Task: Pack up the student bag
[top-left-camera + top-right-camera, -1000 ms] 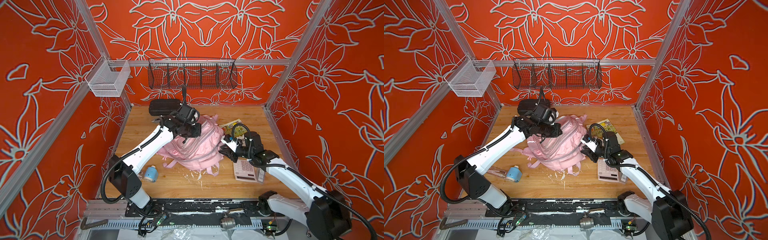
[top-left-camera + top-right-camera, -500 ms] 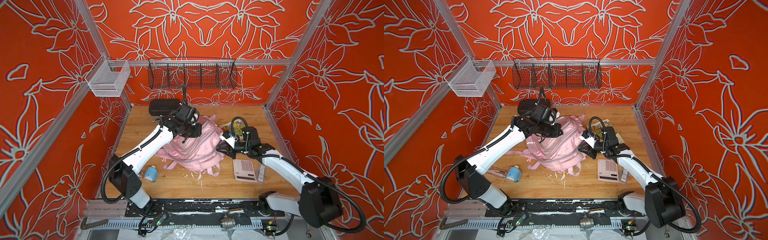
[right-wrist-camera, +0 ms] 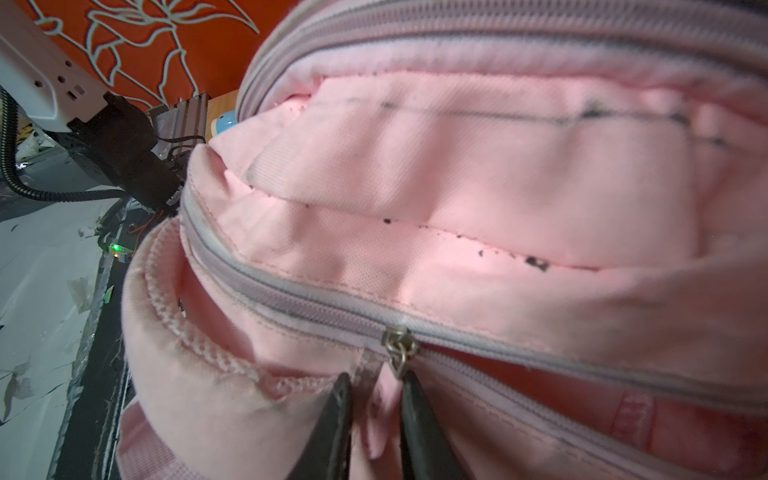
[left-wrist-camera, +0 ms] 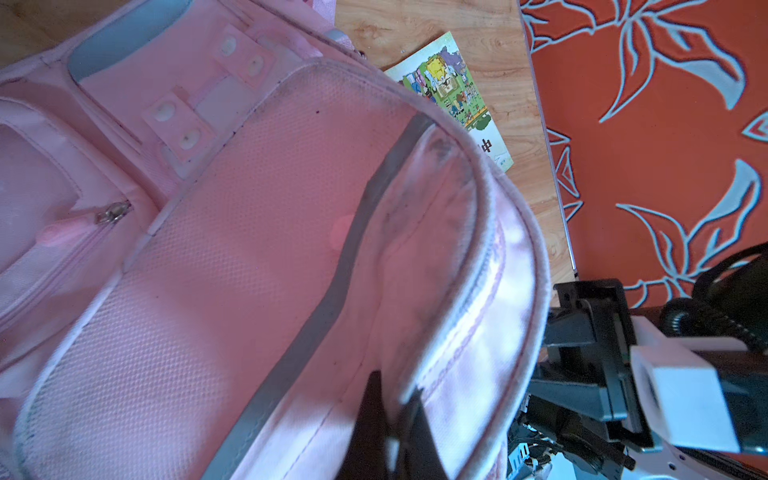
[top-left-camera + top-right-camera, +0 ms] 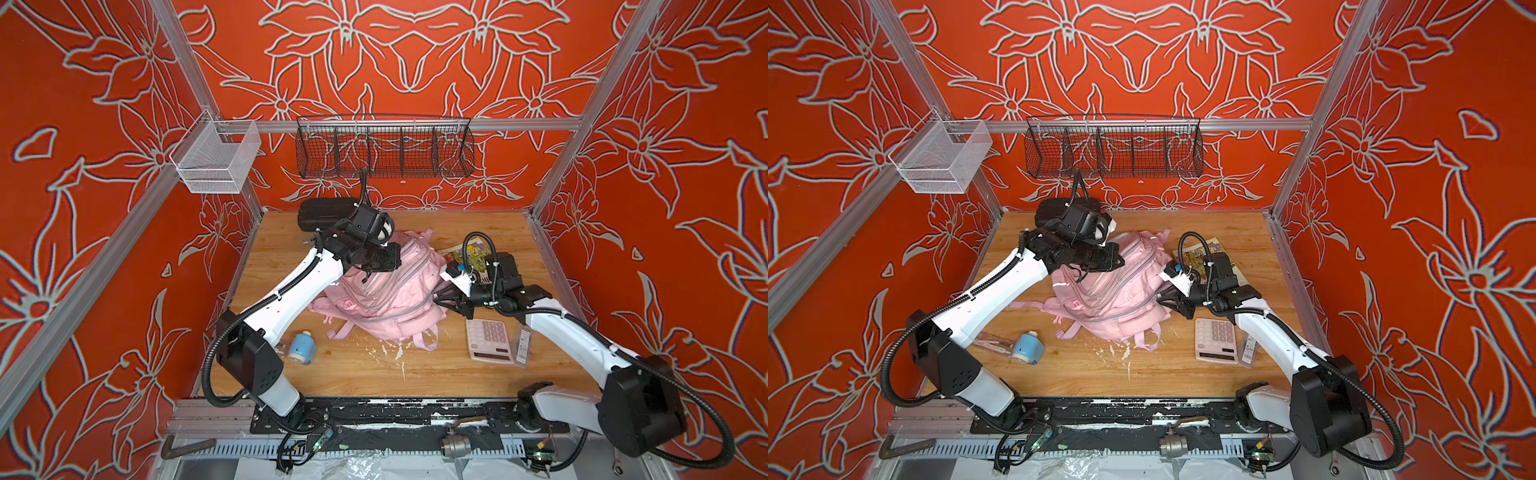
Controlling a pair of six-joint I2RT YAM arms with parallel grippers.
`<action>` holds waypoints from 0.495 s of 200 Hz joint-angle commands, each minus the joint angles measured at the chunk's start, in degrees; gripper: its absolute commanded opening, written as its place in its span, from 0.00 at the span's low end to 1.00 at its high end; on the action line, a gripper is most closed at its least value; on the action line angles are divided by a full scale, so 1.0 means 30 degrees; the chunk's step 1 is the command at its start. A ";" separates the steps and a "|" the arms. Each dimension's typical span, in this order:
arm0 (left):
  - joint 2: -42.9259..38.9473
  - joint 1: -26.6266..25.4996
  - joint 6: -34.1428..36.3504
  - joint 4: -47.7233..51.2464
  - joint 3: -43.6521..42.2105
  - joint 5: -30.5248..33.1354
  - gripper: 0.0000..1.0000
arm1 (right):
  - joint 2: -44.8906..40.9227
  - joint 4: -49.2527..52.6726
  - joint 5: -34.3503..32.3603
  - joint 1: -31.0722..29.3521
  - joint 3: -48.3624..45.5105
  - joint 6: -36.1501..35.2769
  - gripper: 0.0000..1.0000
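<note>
At the centre of the table (image 5: 357, 374), you find the student bag (image 5: 386, 299), its rim pinched by the left gripper (image 4: 395, 388), the right gripper (image 3: 376, 380) with jaws narrowly parted at a zipper pull (image 3: 400, 353) (grip cannot be told).

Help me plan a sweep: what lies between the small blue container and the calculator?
In both top views: loose straps of the backpack and scattered white flecks.

Both top views bright and sharp, lit evenly from above, soft shadows on the wooden table (image 5: 457, 382); both wrist views softer, the pink bag (image 4: 249, 249) blurred close up with a glare patch, edges bowed, perhaps some motion smear.
</note>
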State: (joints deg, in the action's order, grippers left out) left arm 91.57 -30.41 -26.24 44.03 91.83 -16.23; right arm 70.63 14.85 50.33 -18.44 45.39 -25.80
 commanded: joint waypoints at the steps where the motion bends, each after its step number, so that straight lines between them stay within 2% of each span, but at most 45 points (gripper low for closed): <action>1: -0.0900 0.0130 -0.0402 -0.3139 0.0839 -0.0614 0.00 | 0.0036 0.0844 0.0410 -0.0065 -0.0160 -0.0513 0.18; 49: -0.0823 0.0168 -0.0527 -0.3021 0.0810 -0.0357 0.00 | 0.0337 0.0758 0.0458 -0.0059 0.0307 -0.0130 0.09; 79: -0.0901 0.0206 -0.1139 -0.2186 0.0673 0.0134 0.00 | -0.0027 0.1502 -0.1882 -0.0036 0.1035 0.0456 0.00; 99: -0.1041 0.0188 -0.2260 -0.1944 -0.0211 0.0081 0.00 | -0.0113 0.2503 -0.4118 0.0019 0.2449 0.1050 0.00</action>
State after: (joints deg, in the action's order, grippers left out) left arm 91.57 -30.35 -28.14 43.88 91.74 -15.55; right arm 70.96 17.58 45.82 -18.44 47.66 -23.99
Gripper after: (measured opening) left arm 0.058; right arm 0.084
